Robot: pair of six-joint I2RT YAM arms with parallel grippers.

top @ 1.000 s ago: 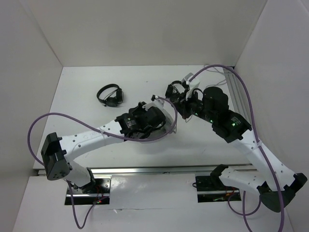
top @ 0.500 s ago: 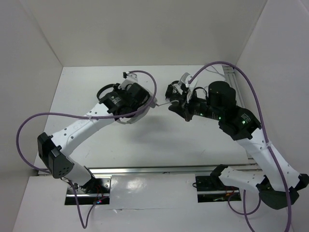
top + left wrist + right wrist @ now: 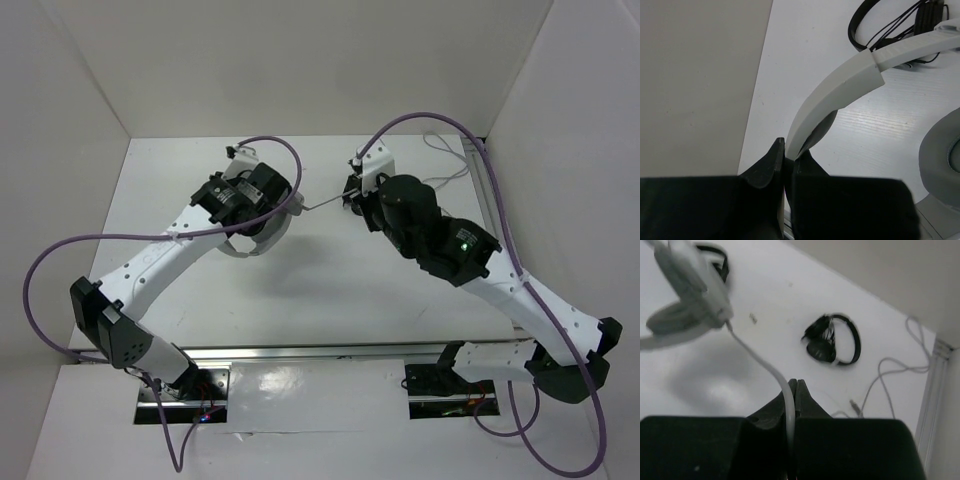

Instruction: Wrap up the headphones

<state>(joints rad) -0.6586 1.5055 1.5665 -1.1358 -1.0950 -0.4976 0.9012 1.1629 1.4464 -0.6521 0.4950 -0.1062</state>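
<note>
Your left gripper (image 3: 785, 152) is pinching the headphones (image 3: 840, 82) arching ahead, your right gripper (image 3: 792, 386) is pinching the cable (image 3: 756, 356) running ahead-left.

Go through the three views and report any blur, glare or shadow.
Top view: sharp and evenly lit, only soft arm shadows on the table. Left wrist: the headphones are crisp, with a bright sheen on the table beneath them, and the left tool is near-black with little detail. Right wrist: blurred throughout, with the headphones smeared at upper left, the black headphones soft, and the cable pale and hazy.
</note>
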